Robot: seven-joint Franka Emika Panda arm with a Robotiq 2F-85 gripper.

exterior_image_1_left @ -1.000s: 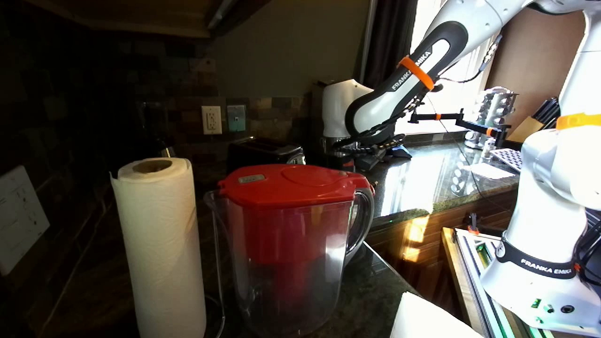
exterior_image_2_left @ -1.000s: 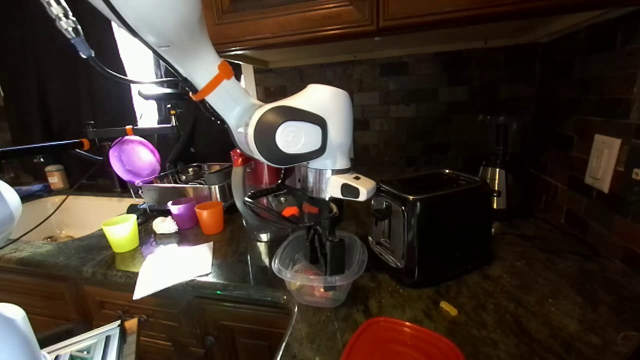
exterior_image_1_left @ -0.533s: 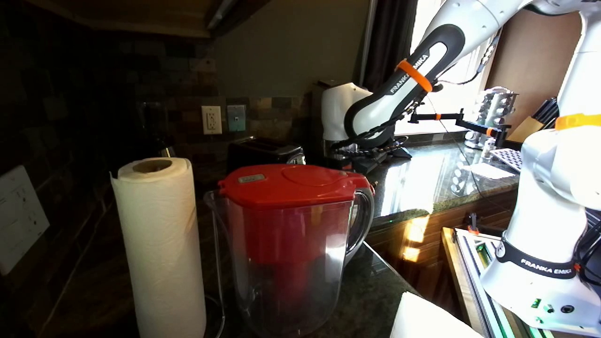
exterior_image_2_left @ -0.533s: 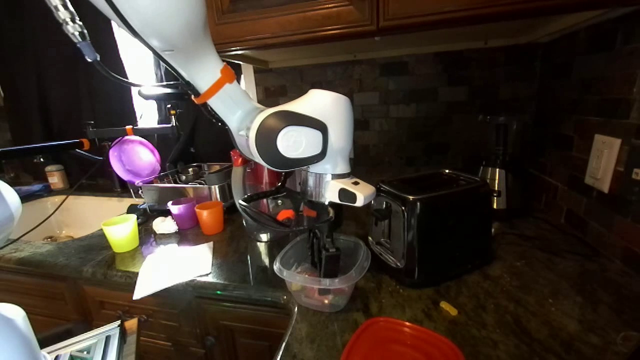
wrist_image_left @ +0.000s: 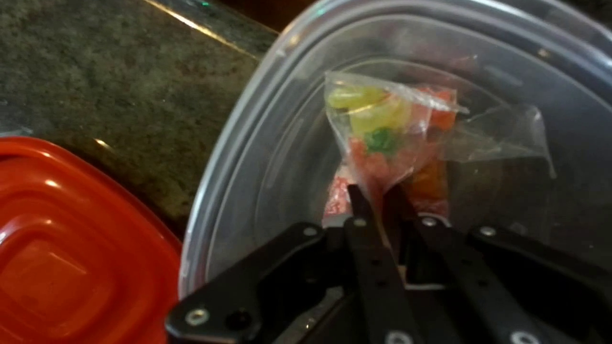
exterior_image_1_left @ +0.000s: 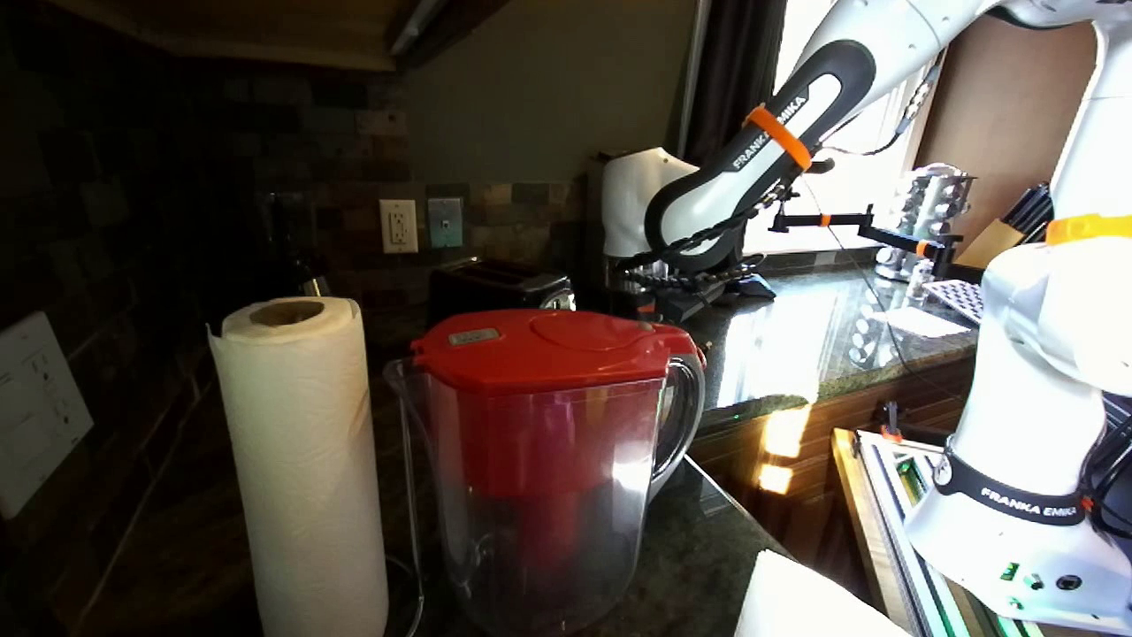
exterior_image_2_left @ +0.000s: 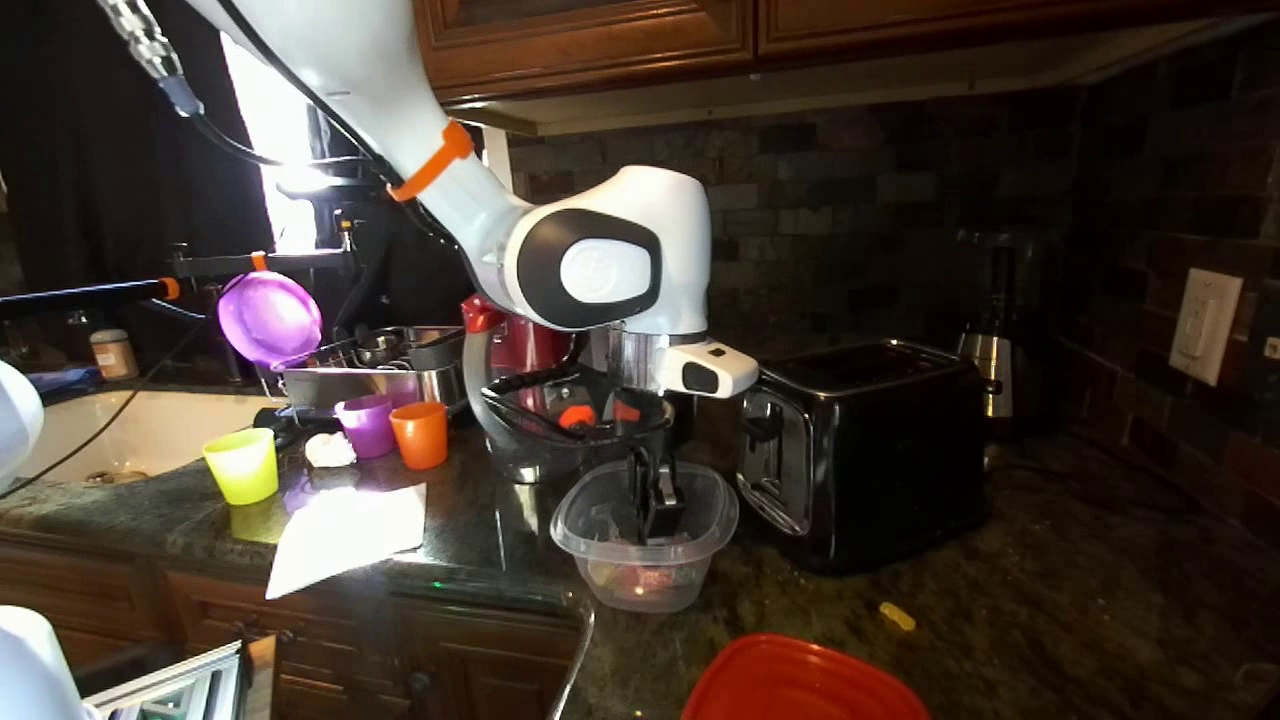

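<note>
Bagged candies (wrist_image_left: pixel 382 129), red, yellow and green in clear plastic, are held in the black two-fingered gripper (wrist_image_left: pixel 375 198), its jaws nearly together on the plastic, inside a clear, round-cornered plastic tub (wrist_image_left: pixel 227 143). The tub stands on a dark, speckled stone countertop (exterior_image_2_left: pixel 1050 600), just beside a glossy black toaster (exterior_image_2_left: pixel 865 460) and near a red plastic lid (exterior_image_2_left: pixel 800 685). In an exterior view, a red-topped clear plastic pitcher (exterior_image_1_left: pixel 539 460) stands next to a white paper towel roll (exterior_image_1_left: pixel 305 469).
</note>
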